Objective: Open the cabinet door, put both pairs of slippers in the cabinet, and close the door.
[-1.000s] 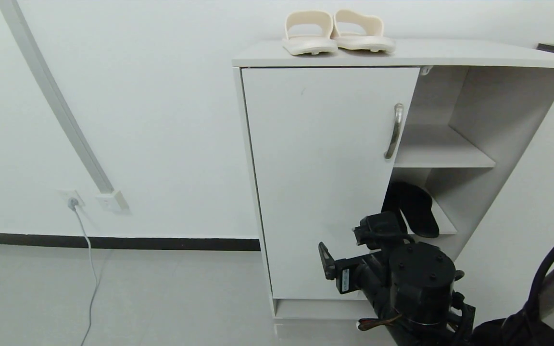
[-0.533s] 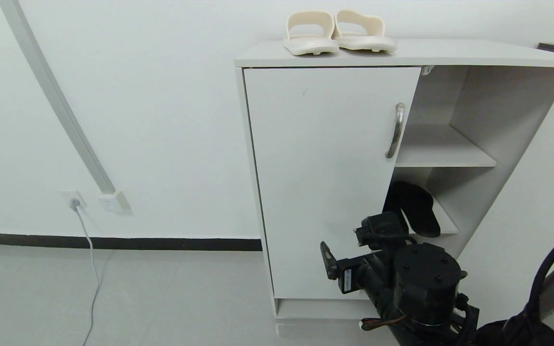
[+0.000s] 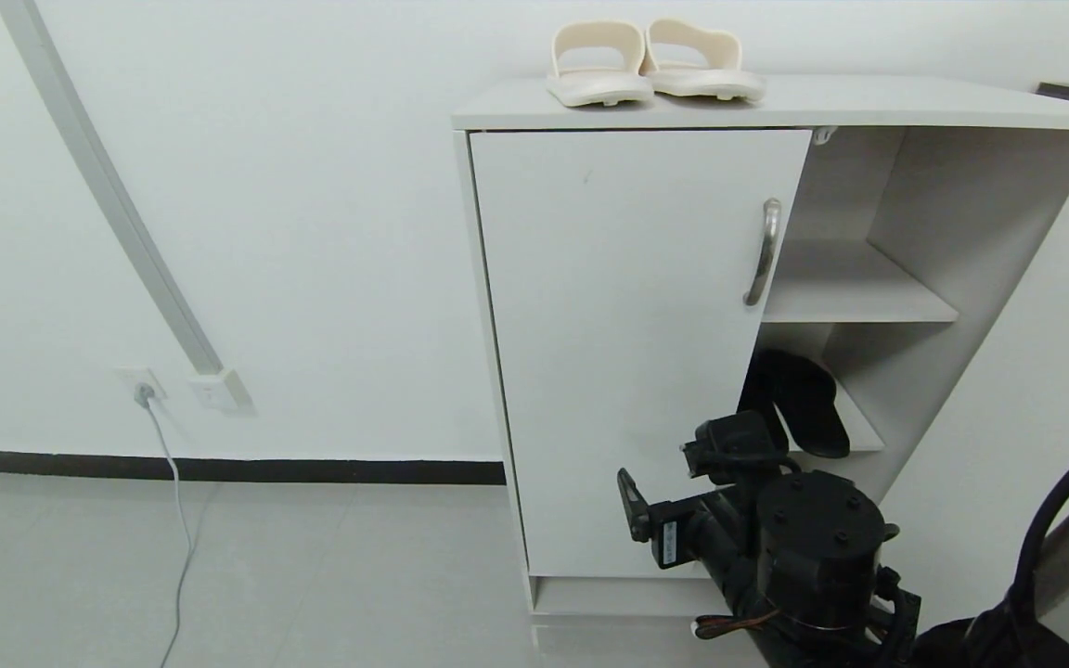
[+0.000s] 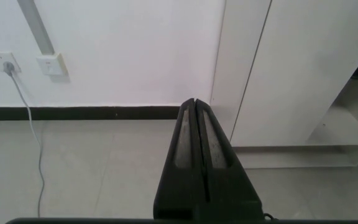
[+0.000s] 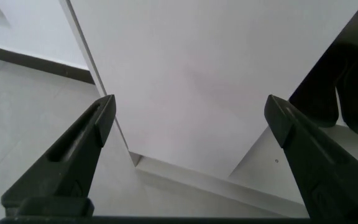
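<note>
White wall (image 3: 265, 232) is standing behind everything, and pale grey floor tiles (image 3: 312, 575) are lying below it. I am looking at a tall white wooden cabinet (image 3: 776, 102) that is standing against that wall.

Its white left door (image 3: 618, 353) is sitting shut, with a curved silver handle (image 3: 762, 250) near its right edge. Its white right door (image 3: 1036, 390) is hanging wide open, so the right half is showing its shelves.

One pair of cream rubber slippers (image 3: 655, 65) is sitting side by side on the cabinet top, close to the front edge and toward the left corner. One pair of black slippers (image 3: 799, 404) is resting inside on the lower shelf (image 3: 859, 431), at its left side, just beside the edge of the shut door. A bare white upper shelf (image 3: 850, 288) is sitting above them.

I am holding my right gripper (image 5: 188, 106) low in front of the bottom part of the shut door, with its two black fingers spread wide apart and gripping nothing. I am holding my left gripper (image 4: 194, 102) above the floor, pointing toward the left corner of the cabinet, with its fingers pressed flat together and nothing between them.

A white wall socket (image 3: 138, 385) is sitting low on the wall, and a thin grey cable (image 3: 177, 520) is hanging from it down to the floor. A slanted grey strip (image 3: 98, 176) is running up the wall.
</note>
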